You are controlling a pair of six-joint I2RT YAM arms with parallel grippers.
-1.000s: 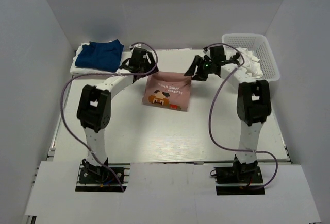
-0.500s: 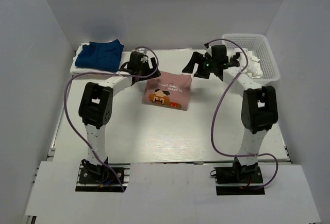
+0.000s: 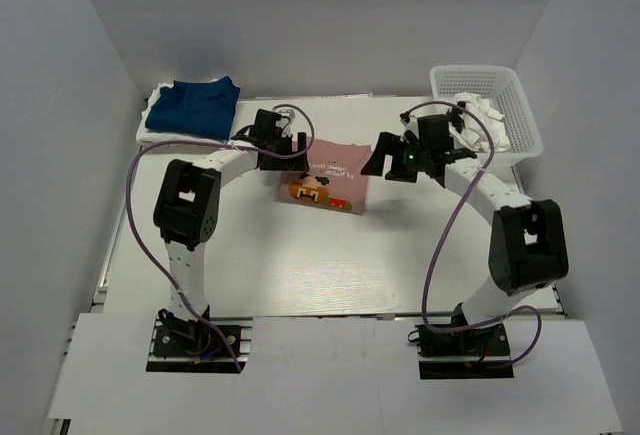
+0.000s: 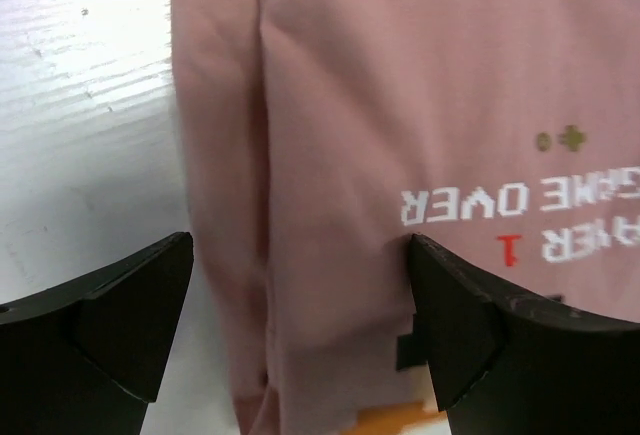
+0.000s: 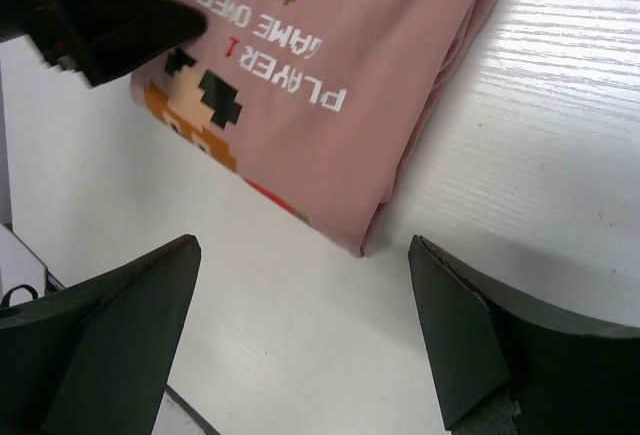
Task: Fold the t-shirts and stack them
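I have the left gripper point(image 4: 300, 300) and right gripper point(image 5: 300, 300) gaping empty over the folded pink shirt point(image 3: 327, 177), not yet stacked on the navy shirt point(image 3: 193, 106).

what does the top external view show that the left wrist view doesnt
Only the top external view: the navy blue shirt lying on a white shirt at the far left, the white basket at the far right, and the right gripper, open near the pink shirt. Only the left wrist view: the fold crease along the pink shirt's edge and the readable GAME OVER print. Both: the folded pink shirt, the white table and the open left gripper.
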